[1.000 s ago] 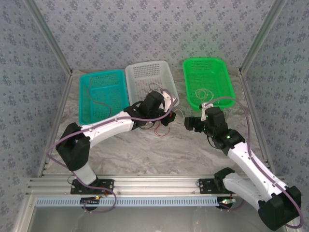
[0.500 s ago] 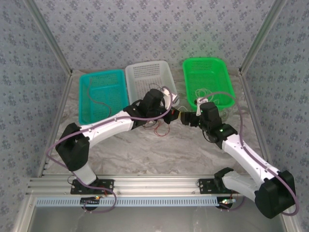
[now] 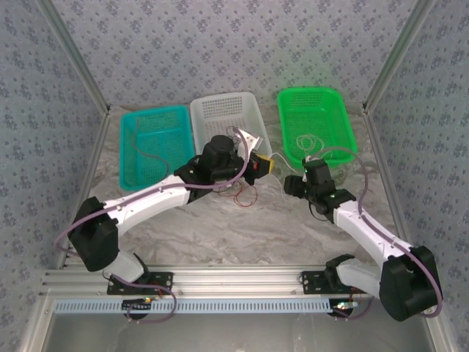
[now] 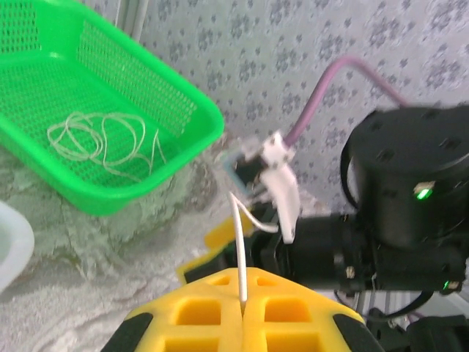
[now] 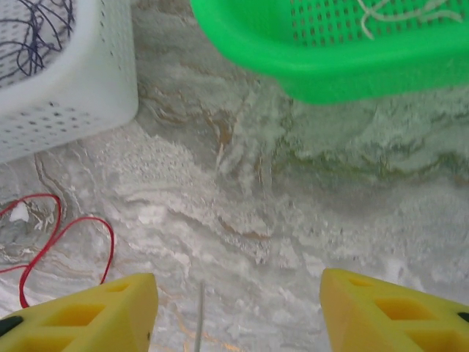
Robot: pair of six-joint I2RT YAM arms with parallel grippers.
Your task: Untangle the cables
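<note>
My left gripper [image 4: 243, 302] is shut on a thin whitish cable [image 4: 239, 242], which rises from between the yellow fingers and bends toward the right arm's wrist. In the top view the left gripper [image 3: 262, 166] and the right gripper [image 3: 288, 185] face each other closely above the table. The right gripper [image 5: 238, 315] is open, with a thin pale cable [image 5: 201, 317] standing between its fingers, nearer the left one. A red cable [image 3: 243, 195] lies looped on the marble [image 5: 66, 227]. Another whitish cable [image 4: 102, 143] rests in the green basket [image 4: 183, 139]. A dark cable [image 5: 33, 29] lies in the white basket [image 5: 80, 88].
Three baskets stand in a row at the back: teal [image 3: 130, 147] with a thin dark cable in it, white [image 3: 220, 110] and green [image 3: 344, 121]. Patterned walls and metal frame posts close in the sides. Bare marble lies between the arms and the front rail [image 3: 220, 279].
The left arm has swung its elbow leftward and lifted the whitish cable toward the right gripper. The right arm has moved lower, and its jaws have narrowed somewhat.
</note>
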